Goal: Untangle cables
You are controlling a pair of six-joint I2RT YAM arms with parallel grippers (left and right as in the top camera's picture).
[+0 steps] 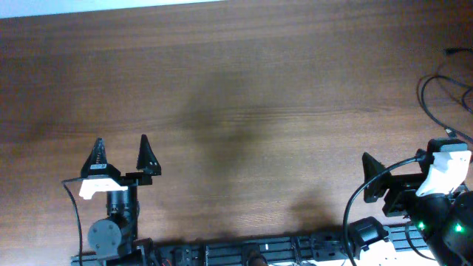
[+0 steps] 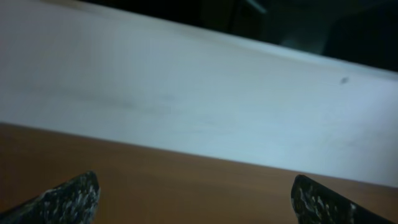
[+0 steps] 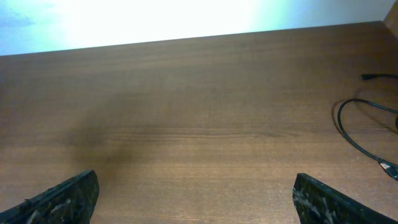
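Observation:
The cables are thin black cords lying in loose loops at the table's far right edge [image 1: 437,92]. In the right wrist view a cord loop [image 3: 346,127] curves at the right, with a metal-tipped plug end [image 3: 388,166] near the edge and another plug [image 3: 372,76] farther back. My right gripper [image 1: 405,154] is open and empty at the front right, just short of the cords; its fingertips [image 3: 196,199] frame bare wood. My left gripper [image 1: 122,154] is open and empty at the front left, far from the cables; its view [image 2: 196,199] shows only wood and a pale wall.
The brown wooden table [image 1: 236,96] fills the overhead view. Thicker black cables of the right arm [image 1: 355,203] hang by its base at the front edge. The arm bases and a black rail [image 1: 259,251] line the front edge.

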